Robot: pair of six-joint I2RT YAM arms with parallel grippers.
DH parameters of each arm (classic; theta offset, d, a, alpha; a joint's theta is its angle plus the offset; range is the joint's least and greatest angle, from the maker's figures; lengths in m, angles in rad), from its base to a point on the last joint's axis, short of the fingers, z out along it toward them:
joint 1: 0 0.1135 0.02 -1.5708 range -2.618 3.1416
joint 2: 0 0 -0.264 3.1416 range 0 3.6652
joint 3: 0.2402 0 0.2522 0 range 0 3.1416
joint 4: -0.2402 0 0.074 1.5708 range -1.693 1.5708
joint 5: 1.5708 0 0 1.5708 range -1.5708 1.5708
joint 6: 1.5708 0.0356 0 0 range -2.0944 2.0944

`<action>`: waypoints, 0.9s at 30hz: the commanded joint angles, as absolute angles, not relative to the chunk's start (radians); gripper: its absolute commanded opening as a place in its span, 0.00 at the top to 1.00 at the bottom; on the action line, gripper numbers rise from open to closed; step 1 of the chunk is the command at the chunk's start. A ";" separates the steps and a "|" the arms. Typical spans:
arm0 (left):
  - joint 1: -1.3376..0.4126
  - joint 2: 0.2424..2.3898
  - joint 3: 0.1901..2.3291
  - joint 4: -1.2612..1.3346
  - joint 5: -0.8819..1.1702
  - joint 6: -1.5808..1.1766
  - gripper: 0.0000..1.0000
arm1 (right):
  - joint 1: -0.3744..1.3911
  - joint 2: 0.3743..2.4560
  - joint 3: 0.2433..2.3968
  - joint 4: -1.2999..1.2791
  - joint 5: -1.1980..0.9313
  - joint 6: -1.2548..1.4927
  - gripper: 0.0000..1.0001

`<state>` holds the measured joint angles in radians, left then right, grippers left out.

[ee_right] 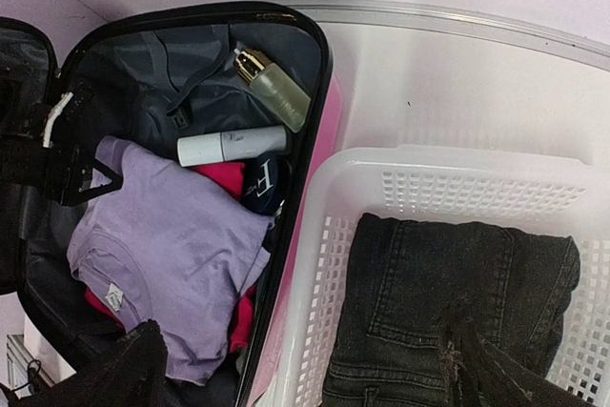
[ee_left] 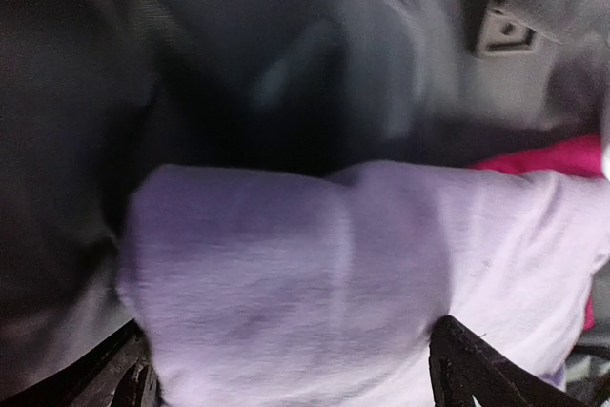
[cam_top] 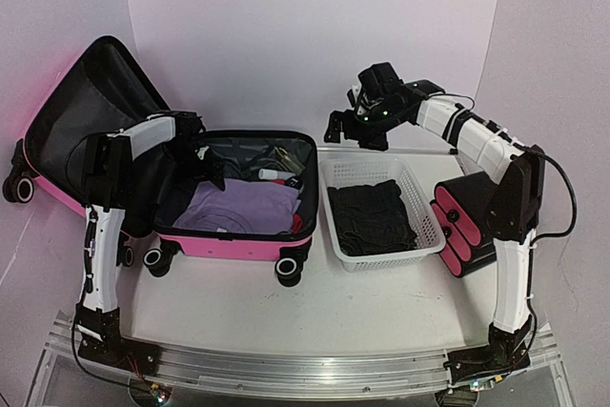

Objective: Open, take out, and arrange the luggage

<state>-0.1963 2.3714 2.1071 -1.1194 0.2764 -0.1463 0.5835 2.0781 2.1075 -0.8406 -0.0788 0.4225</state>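
Luggage: it lies open on the left half of your table. The lid stands raised at the far left and its black lining faces you.
Contents: a purple shirt lies on top with something bright pink under it. A white tube and a gold-capped bottle lie toward the back.
Left end effector: it is down inside the luggage. Your fingers are spread wide with the shirt's folded edge between them, and you have no grip on it. The wrist view is blurred.
Right end effector: it hangs in the air above the luggage's right rim and the basket's near corner. It is spread fully and is empty.
Basket: white mesh, just right of the luggage, with folded black jeans inside.
Cases: a black stack with pink ends, right of the basket and close to your right arm.
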 commanded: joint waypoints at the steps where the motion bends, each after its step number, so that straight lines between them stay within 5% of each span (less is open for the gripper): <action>1: -0.193 2.382 2.159 -1.123 0.411 -0.124 0.01 | 0.579 2.088 2.160 -0.812 -0.103 0.417 0.02; 6: -0.192 2.364 2.170 -1.117 0.518 -0.165 0.11 | 0.573 2.086 2.155 -0.811 -0.110 0.424 0.02; 15: -0.219 2.257 2.107 -1.084 0.412 -0.206 0.24 | 0.573 2.092 2.151 -0.808 -0.124 0.428 0.02; 23: -0.228 2.223 2.068 -1.083 0.348 -0.216 0.25 | 0.572 2.082 2.132 -0.804 -0.131 0.436 0.02; 27: -0.226 2.214 2.042 -1.086 0.306 -0.203 0.09 | 0.572 2.074 2.124 -0.802 -0.123 0.439 0.02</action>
<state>-0.2245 2.2887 2.0560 -1.0992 0.3515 -0.2108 0.5766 2.0796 2.1120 -0.8394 -0.1204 0.4278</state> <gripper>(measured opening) 0.851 0.983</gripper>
